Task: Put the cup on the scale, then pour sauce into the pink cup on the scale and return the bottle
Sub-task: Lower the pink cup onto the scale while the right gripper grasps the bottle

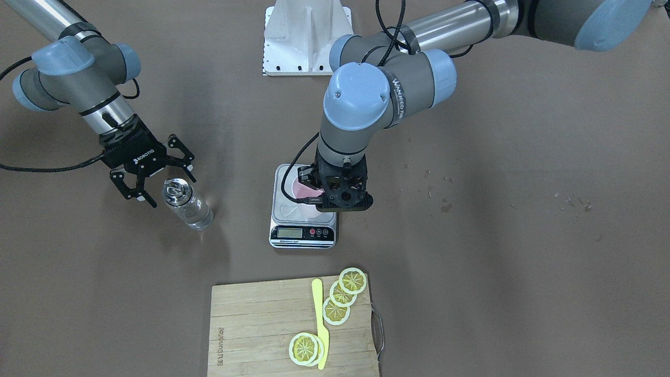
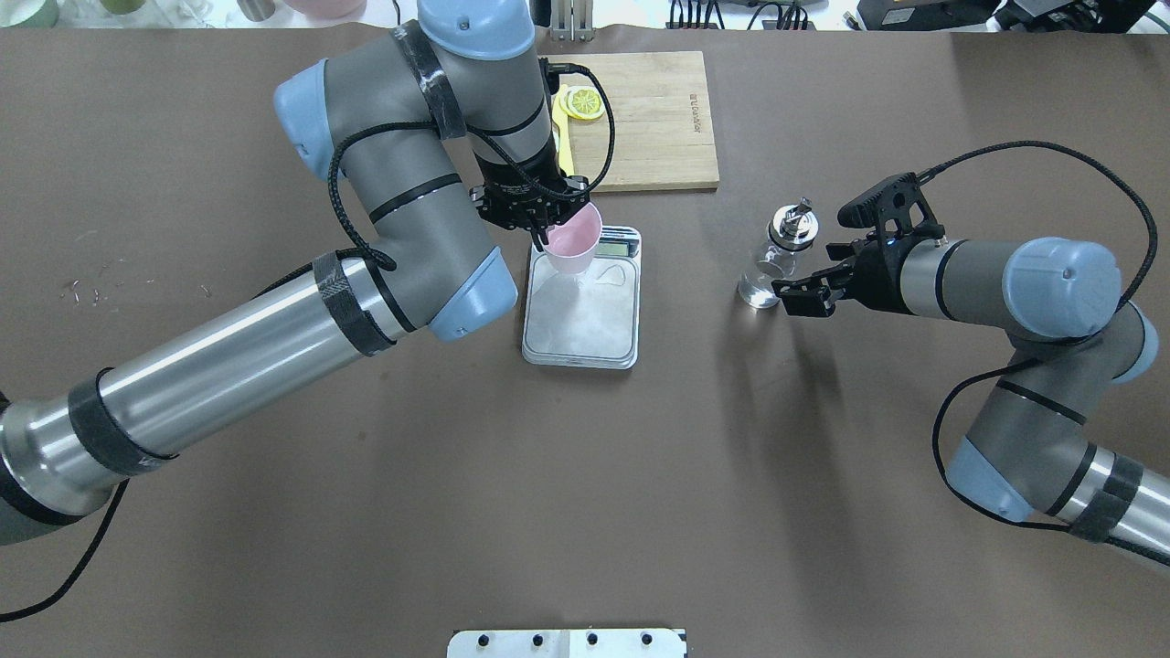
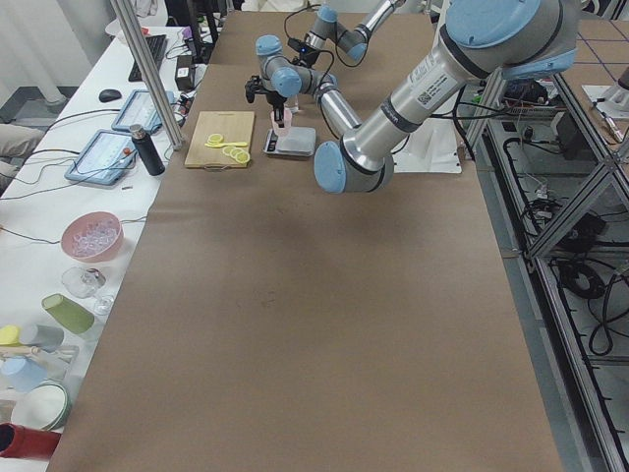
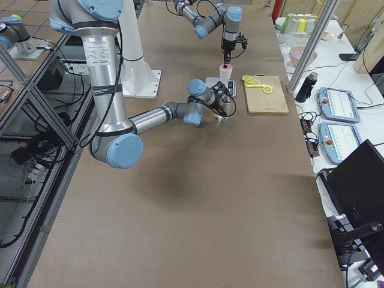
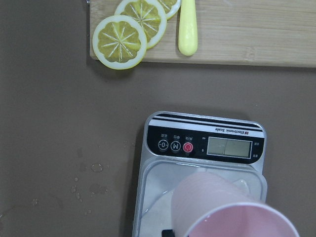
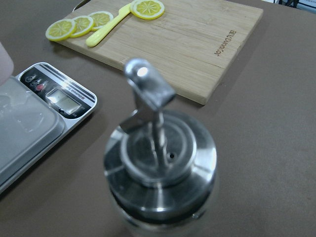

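My left gripper [image 2: 543, 225] is shut on the rim of the pale pink cup [image 2: 574, 241]. It holds the cup slightly tilted over the platform of the scale [image 2: 585, 320]. I cannot tell whether the cup's base touches the platform. The cup also shows low in the left wrist view [image 5: 232, 212], in front of the scale's display strip [image 5: 205, 143]. The clear glass bottle [image 2: 775, 263] with its metal pourer cap [image 6: 160, 163] stands upright on the table to the right of the scale. My right gripper [image 2: 816, 256] is open right beside the bottle and is not gripping it.
A wooden cutting board [image 2: 658, 119] lies beyond the scale, with lemon slices [image 1: 337, 306] and a yellow knife [image 1: 320, 324] on it. The white robot base plate [image 1: 306, 36] is at the near edge. Small wet spots [image 5: 91, 177] mark the table left of the scale.
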Action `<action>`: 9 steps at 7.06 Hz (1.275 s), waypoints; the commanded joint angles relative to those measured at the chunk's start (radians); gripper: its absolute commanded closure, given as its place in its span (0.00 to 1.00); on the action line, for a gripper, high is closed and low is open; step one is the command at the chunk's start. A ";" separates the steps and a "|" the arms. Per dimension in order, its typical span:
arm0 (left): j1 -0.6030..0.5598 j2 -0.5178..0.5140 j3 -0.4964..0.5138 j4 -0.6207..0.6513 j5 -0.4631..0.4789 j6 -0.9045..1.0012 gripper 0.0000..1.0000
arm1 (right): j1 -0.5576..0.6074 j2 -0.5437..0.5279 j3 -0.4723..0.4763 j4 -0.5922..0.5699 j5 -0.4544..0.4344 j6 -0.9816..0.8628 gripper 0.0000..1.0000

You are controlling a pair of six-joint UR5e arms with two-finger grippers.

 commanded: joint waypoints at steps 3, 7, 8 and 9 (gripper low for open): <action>0.009 -0.001 0.003 -0.003 0.012 0.000 1.00 | -0.022 0.018 -0.015 0.012 -0.046 0.009 0.00; 0.027 0.002 0.004 -0.010 0.037 0.000 1.00 | -0.024 0.026 -0.032 0.019 -0.067 0.010 0.00; 0.029 0.002 0.003 -0.010 0.037 0.000 1.00 | -0.024 0.039 -0.053 0.030 -0.069 0.010 0.00; 0.029 0.002 0.003 -0.010 0.037 0.000 1.00 | -0.024 0.047 -0.061 0.032 -0.069 0.009 0.00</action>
